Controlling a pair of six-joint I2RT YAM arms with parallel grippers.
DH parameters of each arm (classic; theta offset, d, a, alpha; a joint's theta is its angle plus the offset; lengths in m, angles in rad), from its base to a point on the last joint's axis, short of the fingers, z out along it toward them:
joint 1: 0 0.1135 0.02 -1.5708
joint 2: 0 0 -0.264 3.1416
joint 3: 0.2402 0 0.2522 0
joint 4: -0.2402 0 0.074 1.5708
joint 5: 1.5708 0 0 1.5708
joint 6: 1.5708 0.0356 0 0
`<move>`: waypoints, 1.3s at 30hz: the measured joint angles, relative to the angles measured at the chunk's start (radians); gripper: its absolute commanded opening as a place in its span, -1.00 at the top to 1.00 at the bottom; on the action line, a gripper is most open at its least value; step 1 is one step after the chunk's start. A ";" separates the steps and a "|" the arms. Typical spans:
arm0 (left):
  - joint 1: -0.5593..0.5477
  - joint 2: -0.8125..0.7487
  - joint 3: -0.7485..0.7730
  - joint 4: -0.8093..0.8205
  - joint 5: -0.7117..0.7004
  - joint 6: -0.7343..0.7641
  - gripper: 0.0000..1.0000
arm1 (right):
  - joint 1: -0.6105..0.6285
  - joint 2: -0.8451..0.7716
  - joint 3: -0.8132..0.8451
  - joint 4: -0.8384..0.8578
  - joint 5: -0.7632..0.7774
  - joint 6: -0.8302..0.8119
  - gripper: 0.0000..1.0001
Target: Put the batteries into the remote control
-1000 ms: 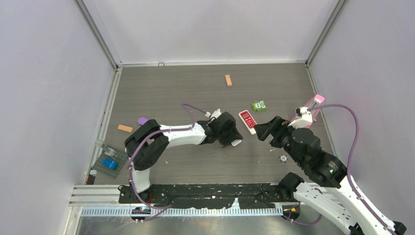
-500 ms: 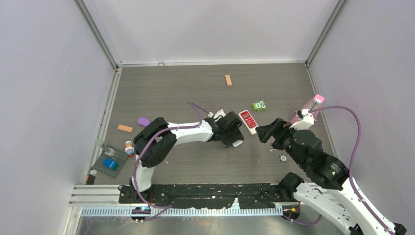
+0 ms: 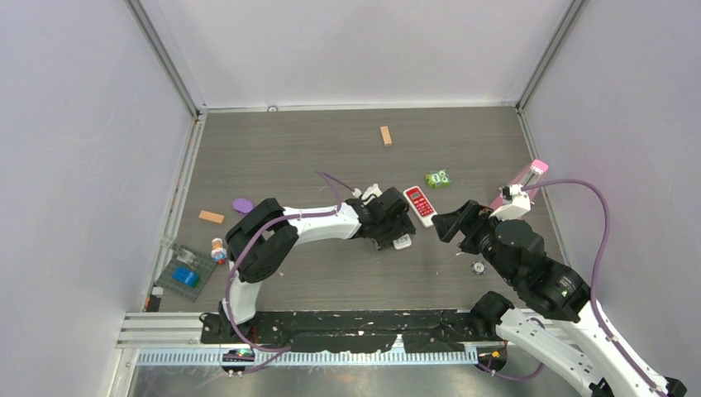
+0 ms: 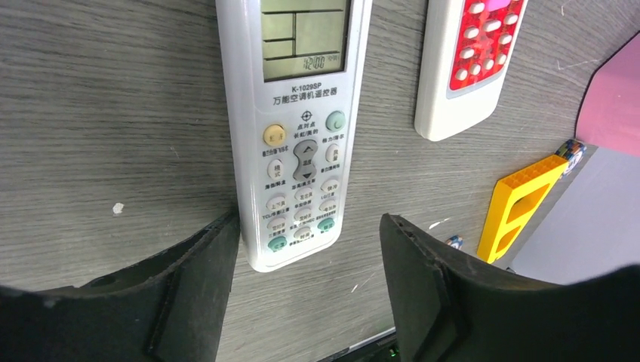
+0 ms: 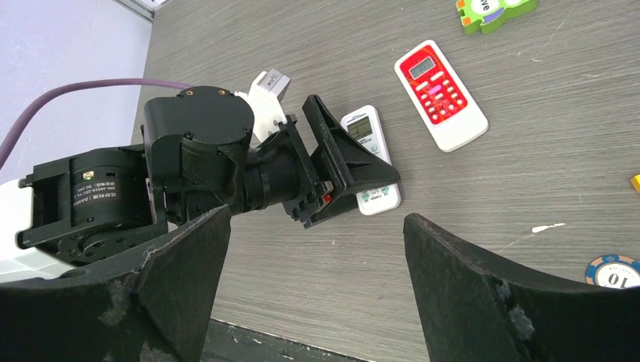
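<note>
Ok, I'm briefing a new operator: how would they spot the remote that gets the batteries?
Look at the middle of the table, where the left gripper hangs open. The long white remote lies between its fingers, display up. The shorter remote beside it has a red face instead.

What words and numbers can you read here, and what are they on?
"K-1029SP": white remote control, under its display.
"万能空调机遥控器": the line just below that.
"10": poker chip.
The remote control's button labels and the red remote buttons: too small to read.
</note>
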 measured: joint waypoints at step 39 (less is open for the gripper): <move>-0.023 -1.577 -0.298 -0.600 -0.333 0.639 -0.99 | 0.000 -0.148 0.538 -0.306 0.336 -0.282 -0.88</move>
